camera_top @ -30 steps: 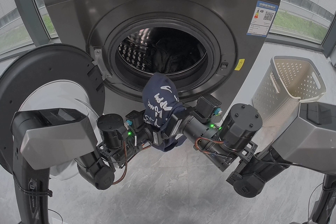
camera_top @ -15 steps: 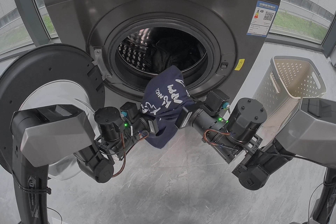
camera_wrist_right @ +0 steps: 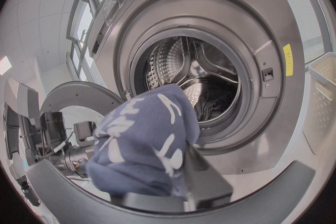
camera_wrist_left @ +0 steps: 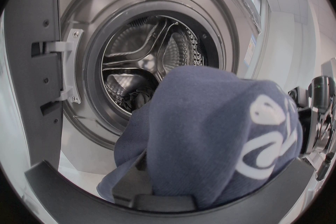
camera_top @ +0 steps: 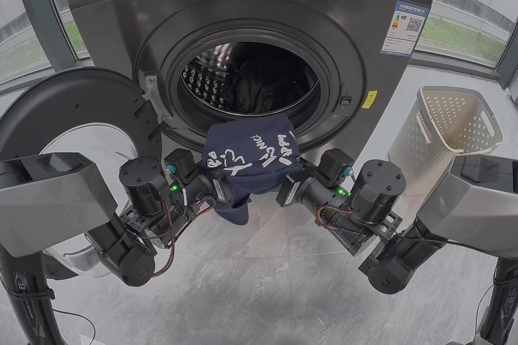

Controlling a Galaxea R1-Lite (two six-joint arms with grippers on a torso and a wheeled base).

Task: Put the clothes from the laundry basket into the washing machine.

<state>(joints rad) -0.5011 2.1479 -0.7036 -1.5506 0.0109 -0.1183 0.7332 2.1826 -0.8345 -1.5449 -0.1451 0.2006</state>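
A navy garment (camera_top: 251, 152) with white lettering hangs spread between my two grippers, just in front of the lower lip of the washing machine (camera_top: 345, 66) opening. My left gripper (camera_top: 224, 191) holds its left side and my right gripper (camera_top: 288, 188) its right side; the cloth drapes over both and hides most of the fingers. In the left wrist view the garment (camera_wrist_left: 210, 130) bulges before the drum, and in the right wrist view it (camera_wrist_right: 140, 140) does the same. Dark clothes (camera_top: 264, 87) lie inside the drum. The white laundry basket (camera_top: 448, 130) stands to the right.
The round machine door (camera_top: 70, 109) is swung wide open on the left, close to my left arm. Grey floor tiles (camera_top: 259, 276) stretch below the arms. Windows run behind the machine on both sides.
Both grippers moved apart and toward the machine. The garment went from a bunched upright lump to a wide spread, and its top edge now reaches the door opening's lower lip.
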